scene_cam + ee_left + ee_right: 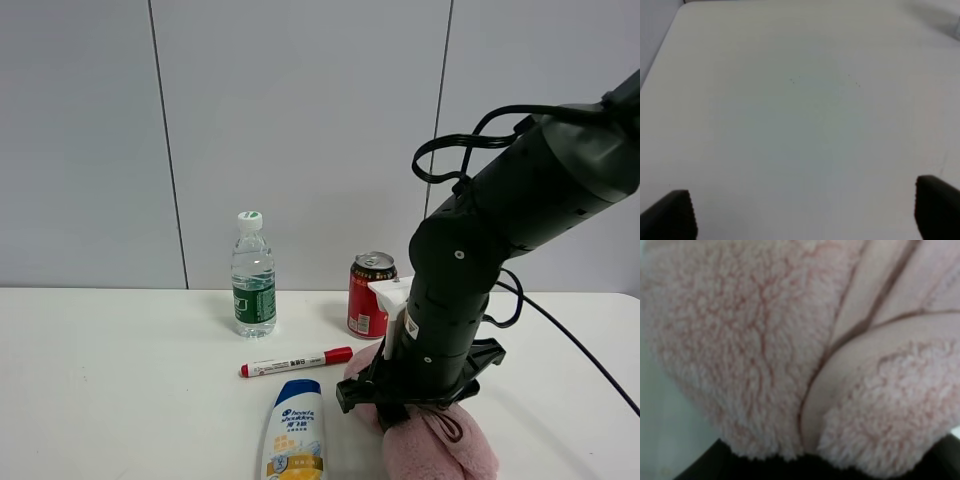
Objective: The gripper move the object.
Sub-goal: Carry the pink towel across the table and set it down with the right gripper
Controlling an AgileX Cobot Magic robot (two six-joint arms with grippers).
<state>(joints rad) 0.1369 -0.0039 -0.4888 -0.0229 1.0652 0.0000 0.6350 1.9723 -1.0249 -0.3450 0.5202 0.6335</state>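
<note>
The object, a fluffy pink bundle (440, 445), lies on the white table (120, 380) at the front right. My right gripper (400, 405) is pressed down onto its middle, shut on it, with the fingers hidden under the bulky black arm. In the right wrist view the pink fluff (765, 340) fills nearly the whole picture. My left gripper (802, 215) is open and empty over bare white table; only its two black fingertips (670, 217) show. It is out of the exterior view.
A white-and-blue shampoo bottle (293, 430) lies just left of the bundle. A red marker (296, 362) lies behind it. A red can (370, 295) and a water bottle (253, 275) stand near the back wall.
</note>
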